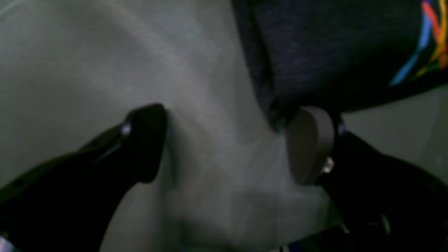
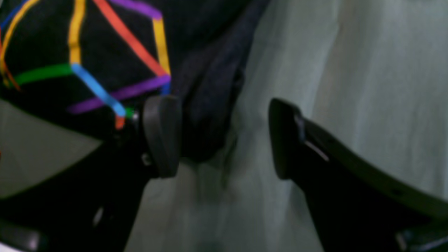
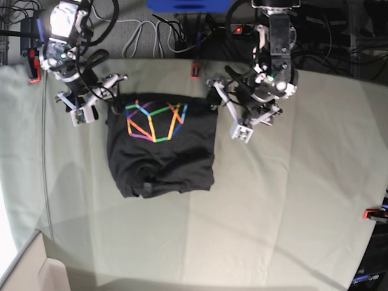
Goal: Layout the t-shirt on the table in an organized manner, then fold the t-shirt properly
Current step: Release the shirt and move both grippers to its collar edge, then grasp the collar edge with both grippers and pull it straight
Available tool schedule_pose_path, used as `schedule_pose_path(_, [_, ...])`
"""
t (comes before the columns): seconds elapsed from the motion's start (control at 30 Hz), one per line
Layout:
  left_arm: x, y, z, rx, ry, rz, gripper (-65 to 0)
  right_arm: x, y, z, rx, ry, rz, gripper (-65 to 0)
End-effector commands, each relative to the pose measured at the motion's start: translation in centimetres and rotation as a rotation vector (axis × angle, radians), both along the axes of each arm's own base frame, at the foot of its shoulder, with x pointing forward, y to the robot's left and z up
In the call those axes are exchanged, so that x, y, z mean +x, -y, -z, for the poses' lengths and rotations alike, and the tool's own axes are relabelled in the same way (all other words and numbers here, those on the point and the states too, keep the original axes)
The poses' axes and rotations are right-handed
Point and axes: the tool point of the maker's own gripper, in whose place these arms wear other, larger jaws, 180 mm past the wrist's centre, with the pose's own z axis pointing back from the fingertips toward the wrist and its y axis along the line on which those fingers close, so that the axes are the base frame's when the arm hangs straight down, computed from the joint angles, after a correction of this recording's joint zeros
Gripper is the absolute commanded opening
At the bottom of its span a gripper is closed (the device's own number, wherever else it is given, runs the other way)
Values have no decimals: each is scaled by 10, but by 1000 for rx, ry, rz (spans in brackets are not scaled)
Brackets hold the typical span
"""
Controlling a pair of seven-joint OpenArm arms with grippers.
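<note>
The black t-shirt (image 3: 162, 145) lies in a rough square on the table (image 3: 291, 194), with its rainbow line print (image 3: 154, 120) facing up near the far edge. My left gripper (image 3: 228, 112) is open at the shirt's far right corner. In the left wrist view, one pad (image 1: 309, 143) touches the dark hem (image 1: 315, 52) and only table cloth lies between the fingers of the left gripper (image 1: 227, 143). My right gripper (image 3: 99, 97) is open at the far left corner. In the right wrist view a fold of the shirt (image 2: 210, 91) lies loose inside the jaws of the right gripper (image 2: 224, 138).
Red clamps sit on the far edge (image 3: 196, 68), at the left (image 3: 33, 73) and at the right edge (image 3: 373, 213). Cables and a blue box (image 3: 182, 5) lie behind the table. The table's front left corner (image 3: 36, 233) drops off.
</note>
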Motion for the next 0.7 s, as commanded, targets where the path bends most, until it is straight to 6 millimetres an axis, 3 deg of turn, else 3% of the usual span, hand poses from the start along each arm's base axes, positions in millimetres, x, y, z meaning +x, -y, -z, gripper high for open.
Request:
schedule_pose_path(0.0, [6, 7, -7, -33, 22, -4, -138, 9, 3, -11, 6, 49, 9, -256])
schedule_pose_path(0.13, [3, 31, -10, -95, 20, 33, -142, 9, 3, -11, 6, 49, 9, -256])
schedule_pose_path(0.27, [-10, 46, 5, -119, -39, 65, -168, 7, 1, -6, 14, 39, 8, -283])
schedule_pose_path(0.47, [-9, 53, 12, -163, -14, 56, -404, -1, -1, 9, 36, -6, 12, -449])
schedule_pose_path(0.67, [-12, 55, 15, -172, -20, 58, -650, -3, -1, 11, 37, -10, 15, -619])
